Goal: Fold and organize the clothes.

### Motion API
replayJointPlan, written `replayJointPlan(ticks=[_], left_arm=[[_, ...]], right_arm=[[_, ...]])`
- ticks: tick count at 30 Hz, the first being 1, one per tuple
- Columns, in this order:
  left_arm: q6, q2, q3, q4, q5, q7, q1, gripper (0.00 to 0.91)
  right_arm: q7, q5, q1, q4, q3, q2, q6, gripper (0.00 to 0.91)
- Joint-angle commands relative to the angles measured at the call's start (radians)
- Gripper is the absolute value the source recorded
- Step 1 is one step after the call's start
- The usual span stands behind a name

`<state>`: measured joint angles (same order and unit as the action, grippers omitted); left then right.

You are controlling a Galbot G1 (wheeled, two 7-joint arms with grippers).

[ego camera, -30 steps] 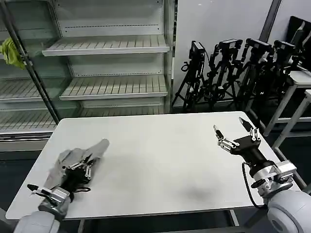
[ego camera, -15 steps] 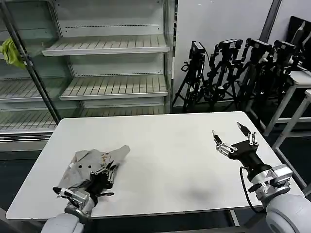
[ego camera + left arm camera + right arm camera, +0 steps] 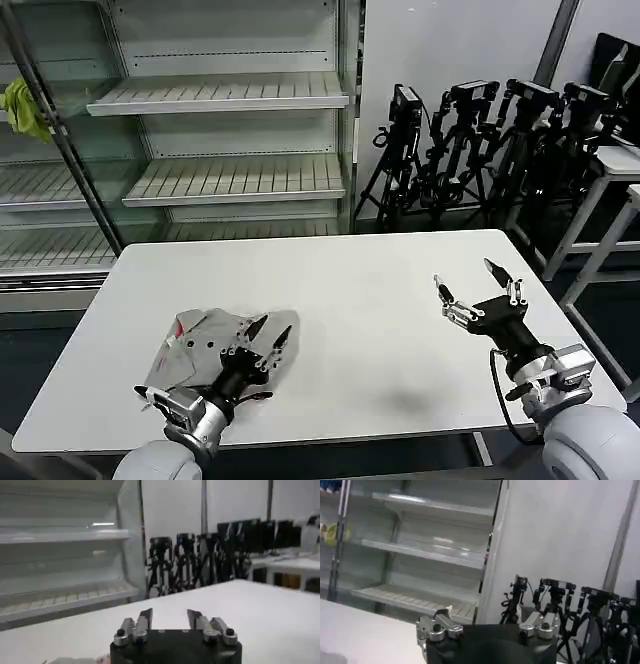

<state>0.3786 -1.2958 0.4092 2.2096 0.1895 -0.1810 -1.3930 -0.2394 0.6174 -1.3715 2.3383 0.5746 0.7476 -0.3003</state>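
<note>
**Left gripper over shirt, fingers spread; right gripper spread and empty**

Left gripper (image 3: 268, 338) is hovering at the near-left part of the table (image 3: 350, 300), its fingers spread apart and pinching nothing; its tips are sitting over the right edge of the shirt (image 3: 205, 345). In the left wrist view the same gripper (image 3: 169, 618) is showing a clear gap between its two fingers.

Right gripper (image 3: 468, 288) is waiting above the table's right side, fingers wide apart and empty, well apart from the shirt. In its wrist view the gripper (image 3: 487, 622) is pointing toward the shelves.

Shirt: light grey, lying spread mostly flat near the front-left edge. A red label (image 3: 179, 325) is showing at its left side; no writing can be read.

Surroundings: metal shelves (image 3: 220, 95) are standing behind the table, with a yellow-green cloth (image 3: 22, 108) hanging at far left. Black tripods (image 3: 480, 150) are crowding the back right. A white side table (image 3: 615, 165) is standing at far right.

Open room: the table's middle and far half are lying bare between the two grippers.
</note>
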Motion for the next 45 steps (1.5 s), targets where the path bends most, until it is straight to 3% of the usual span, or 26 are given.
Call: replayJointPlan(ticks=[1,6,13,20,30,45], left_arm=[[-0.009,-0.008,-0.017,0.111,0.186,0.020,-0.016,0.907],[-0.011,0.023,0.091,0.143,0.180,0.029,-0.050,0.907],[-0.002,0.078,0.318,0.151,0.160,0.057,-0.109,0.907],[-0.005,0.043,0.368,0.181,0.159,0.065,-0.172,0.907],[-0.026,-0.002,0.392,0.199,0.130,0.064,-0.217,0.907],[-0.058,-0.043,0.391,0.196,0.089,0.060,-0.244,0.907]], right_arm=[[-0.011,0.002,0.029,-0.007,-0.053,0.002,-0.010,0.907],[-0.024,0.065,0.091,-0.045,-0.195,-0.016,-0.021,0.907],[-0.028,0.178,0.252,-0.100,-0.525,-0.072,-0.033,0.907],[-0.031,0.199,0.287,-0.094,-0.732,-0.092,-0.039,0.907],[-0.040,0.211,0.349,-0.140,-0.824,-0.003,-0.035,0.907],[-0.054,0.229,0.434,-0.296,-0.856,0.267,-0.041,0.907]])
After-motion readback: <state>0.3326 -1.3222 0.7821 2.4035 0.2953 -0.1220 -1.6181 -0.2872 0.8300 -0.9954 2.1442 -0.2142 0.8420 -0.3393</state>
